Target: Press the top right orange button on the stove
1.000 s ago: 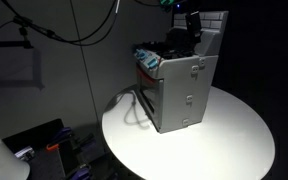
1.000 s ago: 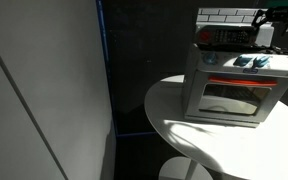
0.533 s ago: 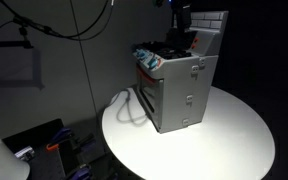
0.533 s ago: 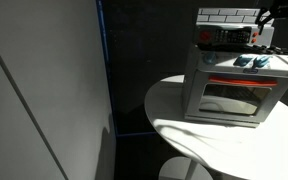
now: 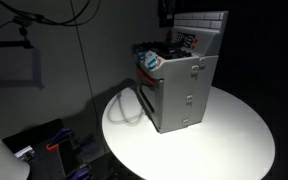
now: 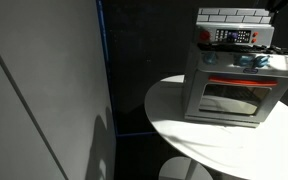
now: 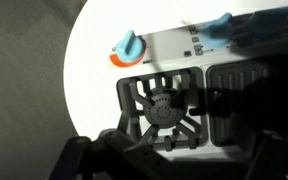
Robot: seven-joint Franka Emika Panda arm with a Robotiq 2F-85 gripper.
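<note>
The grey toy stove (image 5: 181, 88) stands on the round white table, and it shows in both exterior views (image 6: 232, 88). It has a light tiled back panel (image 6: 232, 16) with a dark strip of small buttons (image 6: 234, 37) below it. The wrist view looks straight down on a black burner (image 7: 164, 106) and on blue knobs, one with an orange base (image 7: 127, 48), along the front. My gripper (image 7: 174, 162) hangs above the stove top as dark shapes at the bottom of the wrist view. Its jaws are too dark to read. In both exterior views it is mostly out of the frame at the top.
The round white table (image 5: 229, 135) carries the stove near its far edge and also shows in an exterior view (image 6: 199, 130). The shadow of a cable (image 5: 124, 108) loops beside the stove. Black cables (image 5: 44, 25) hang at the back. A large grey panel (image 6: 44, 90) fills one side.
The gripper was down at the stove's back panel and has moved up and across, mostly leaving the top of both exterior views. The stove has not moved.
</note>
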